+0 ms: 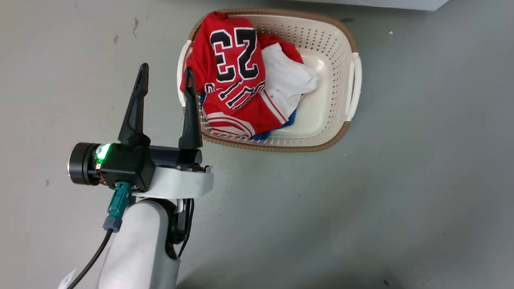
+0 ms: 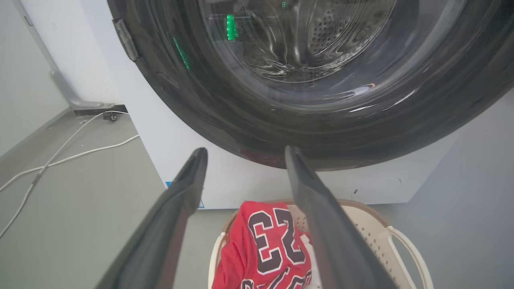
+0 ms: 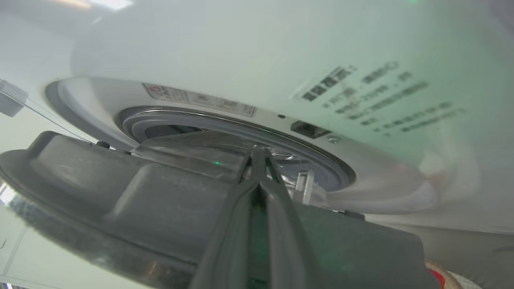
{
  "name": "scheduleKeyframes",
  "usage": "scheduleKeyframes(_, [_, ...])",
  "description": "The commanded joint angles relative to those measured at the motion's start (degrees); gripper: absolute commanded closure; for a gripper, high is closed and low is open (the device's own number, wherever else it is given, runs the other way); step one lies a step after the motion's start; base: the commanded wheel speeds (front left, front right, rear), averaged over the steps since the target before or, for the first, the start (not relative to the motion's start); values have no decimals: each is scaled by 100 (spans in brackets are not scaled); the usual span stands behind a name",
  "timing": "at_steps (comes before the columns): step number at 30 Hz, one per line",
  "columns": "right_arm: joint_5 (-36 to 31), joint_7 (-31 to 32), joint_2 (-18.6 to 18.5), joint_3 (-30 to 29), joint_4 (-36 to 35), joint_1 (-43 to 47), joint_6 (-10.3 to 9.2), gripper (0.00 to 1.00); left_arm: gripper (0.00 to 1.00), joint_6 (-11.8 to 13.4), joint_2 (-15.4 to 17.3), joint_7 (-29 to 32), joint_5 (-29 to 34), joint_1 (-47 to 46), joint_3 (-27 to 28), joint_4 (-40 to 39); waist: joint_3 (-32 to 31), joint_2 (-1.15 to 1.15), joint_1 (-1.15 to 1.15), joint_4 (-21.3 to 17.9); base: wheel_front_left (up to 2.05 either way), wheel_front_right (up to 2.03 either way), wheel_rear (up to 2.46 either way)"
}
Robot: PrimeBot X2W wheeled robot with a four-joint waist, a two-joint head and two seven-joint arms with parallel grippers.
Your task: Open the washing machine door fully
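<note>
Ahead of the released, spread left tool the washing machine door is seen; the right tool is clenched, its tips at the door's glass.

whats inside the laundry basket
A red jersey numbered 23 and a white garment lie in the laundry basket. A blue piece peeks out beneath; the rest of it is covered.

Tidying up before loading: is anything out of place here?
Minor things: the red number-23 jersey hangs over the left rim of the perforated beige laundry basket, and loose white cables trail across the grey floor beside the white washing machine.
</note>
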Motion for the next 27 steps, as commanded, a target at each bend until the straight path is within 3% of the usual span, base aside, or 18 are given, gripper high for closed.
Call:
scheduleKeyframes(1, [-24,204,227,260,-143,296,16,100,0,-13,-6,-16,19,-1,8,15,-81,0,-1,-43,0,0,0])
scheduleKeyframes(10, [67,487,170,401,-673,1012,15,100,0,-43,-7,-16,81,135,67,41,-395,0,-1,-120,0,0,0])
scheduleKeyframes(27, [401,892,425,1035,-2075,2987,16,100,0,-55,-7,-16,119,576,159,149,-1219,0,-1,-177,0,0,0])
